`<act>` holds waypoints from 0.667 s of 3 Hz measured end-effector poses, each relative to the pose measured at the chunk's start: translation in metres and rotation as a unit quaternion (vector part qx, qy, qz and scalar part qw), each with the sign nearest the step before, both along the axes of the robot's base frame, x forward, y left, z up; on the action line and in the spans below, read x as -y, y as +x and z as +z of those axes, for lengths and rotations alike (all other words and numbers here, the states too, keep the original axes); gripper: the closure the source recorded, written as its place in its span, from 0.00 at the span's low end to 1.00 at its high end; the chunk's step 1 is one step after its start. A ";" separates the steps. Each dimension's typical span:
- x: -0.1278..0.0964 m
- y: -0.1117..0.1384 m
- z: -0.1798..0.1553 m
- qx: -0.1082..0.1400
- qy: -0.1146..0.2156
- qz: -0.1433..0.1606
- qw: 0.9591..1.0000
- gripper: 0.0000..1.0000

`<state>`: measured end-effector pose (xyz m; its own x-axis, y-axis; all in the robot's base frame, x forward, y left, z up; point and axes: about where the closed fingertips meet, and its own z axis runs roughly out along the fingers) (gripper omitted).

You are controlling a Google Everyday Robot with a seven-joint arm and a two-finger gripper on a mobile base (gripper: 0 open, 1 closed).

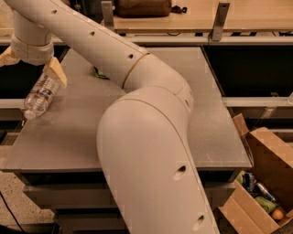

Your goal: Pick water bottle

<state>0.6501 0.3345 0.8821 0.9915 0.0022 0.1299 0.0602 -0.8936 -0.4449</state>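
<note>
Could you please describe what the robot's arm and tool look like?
The arm is thick, rounded, smooth off-white tubing with small dark round holes along it and a thin tan seam at one joint; no cables show. The tool, over the left edge of the table, has two tan, wedge-shaped fingers.

A grey table is seen in the middle. A sliver of a green bag is shown on its far part, mostly hidden. A wooden shelf is set behind the table, and a dark bag is laid on it. An open cardboard box is placed at lower right, with cans and an orange fruit inside. The gripper is held at the table's left edge, toward the back.
</note>
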 end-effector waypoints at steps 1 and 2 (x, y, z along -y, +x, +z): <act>-0.009 -0.005 -0.009 -0.009 -0.011 0.008 1.000 0.00; -0.011 -0.007 -0.019 -0.019 -0.022 0.006 1.000 0.00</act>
